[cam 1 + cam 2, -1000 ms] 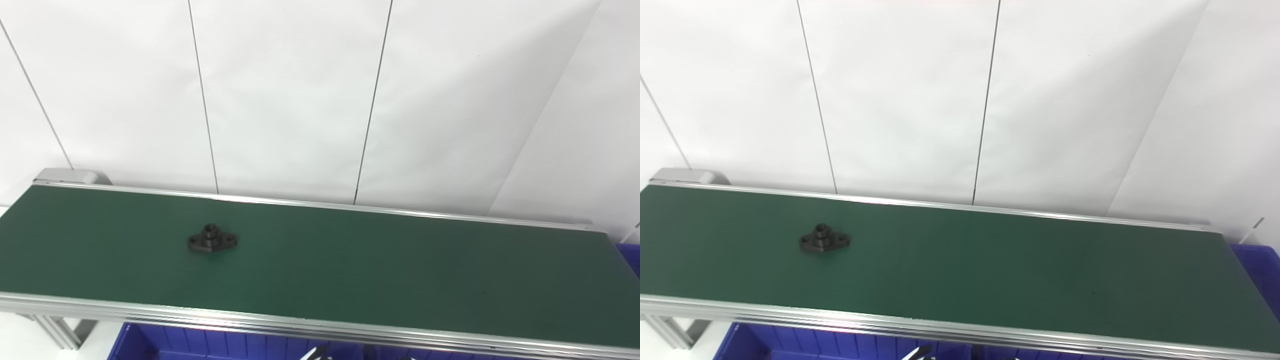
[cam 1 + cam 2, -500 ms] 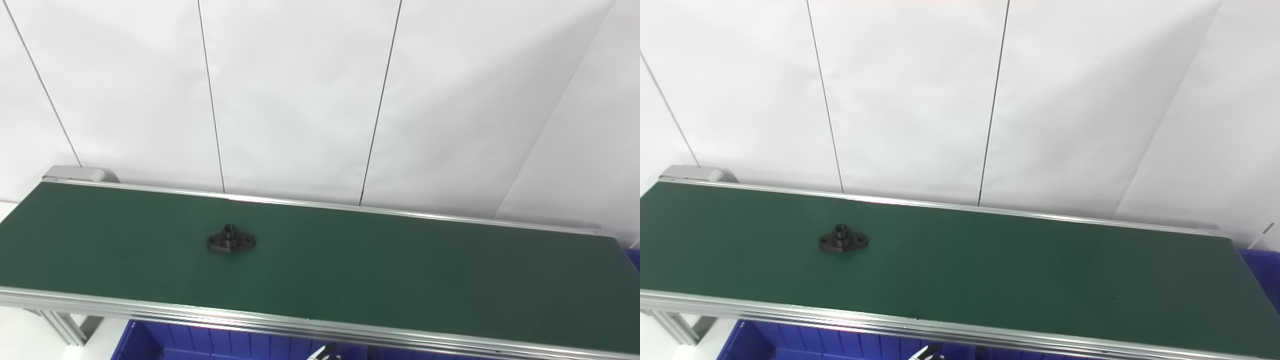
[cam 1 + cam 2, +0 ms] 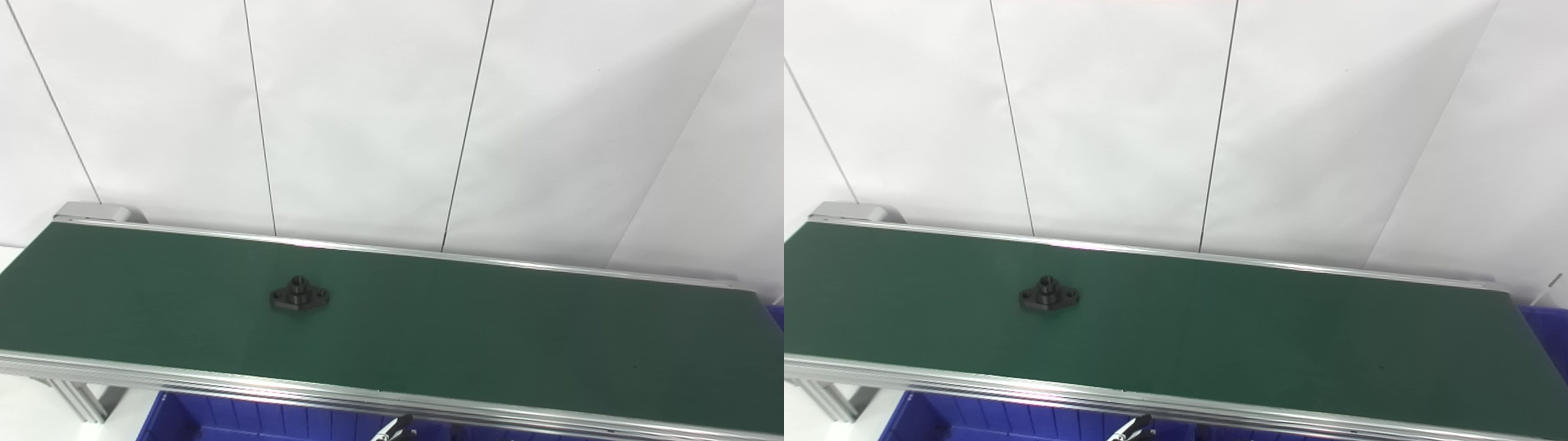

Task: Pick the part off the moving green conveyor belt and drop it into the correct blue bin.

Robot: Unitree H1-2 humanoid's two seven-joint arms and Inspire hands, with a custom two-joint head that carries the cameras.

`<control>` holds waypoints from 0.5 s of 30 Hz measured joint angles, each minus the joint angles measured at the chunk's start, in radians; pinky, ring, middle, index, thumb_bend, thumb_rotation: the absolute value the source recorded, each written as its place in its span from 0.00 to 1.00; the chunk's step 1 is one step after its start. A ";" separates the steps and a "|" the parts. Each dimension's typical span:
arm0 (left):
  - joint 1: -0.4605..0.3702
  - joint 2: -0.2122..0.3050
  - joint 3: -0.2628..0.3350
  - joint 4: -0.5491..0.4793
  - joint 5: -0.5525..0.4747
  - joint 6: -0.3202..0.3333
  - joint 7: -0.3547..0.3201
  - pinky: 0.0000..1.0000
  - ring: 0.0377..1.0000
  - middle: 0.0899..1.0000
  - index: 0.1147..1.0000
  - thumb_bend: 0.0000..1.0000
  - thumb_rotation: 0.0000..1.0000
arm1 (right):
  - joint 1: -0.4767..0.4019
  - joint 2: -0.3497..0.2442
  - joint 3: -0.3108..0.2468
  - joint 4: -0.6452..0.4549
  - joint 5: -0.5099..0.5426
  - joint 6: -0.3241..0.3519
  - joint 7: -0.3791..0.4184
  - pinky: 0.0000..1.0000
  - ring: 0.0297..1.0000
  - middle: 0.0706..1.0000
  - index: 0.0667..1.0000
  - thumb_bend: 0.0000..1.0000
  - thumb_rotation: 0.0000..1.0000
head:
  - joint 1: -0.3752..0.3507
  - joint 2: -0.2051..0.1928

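Lying alone on the green conveyor belt (image 3: 490, 331), a black part (image 3: 299, 294).

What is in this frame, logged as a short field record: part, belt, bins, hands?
part: black flanged metal fitting with a raised hub, lying flat on the belt, left of centre
belt: green conveyor belt with aluminium side rails, carrying only that part
bins: blue plastic bin below the near rail; another blue bin at the right end
hands: only a sliver of fingertips at the bottom edge; state unreadable
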 measured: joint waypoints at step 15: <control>0.005 0.001 0.001 -0.049 0.003 0.001 -0.008 0.91 0.94 0.91 0.95 1.00 0.74 | 0.016 0.000 -0.009 -0.070 0.001 0.000 -0.003 0.69 0.75 0.82 0.82 0.87 0.96 | -0.009 0.061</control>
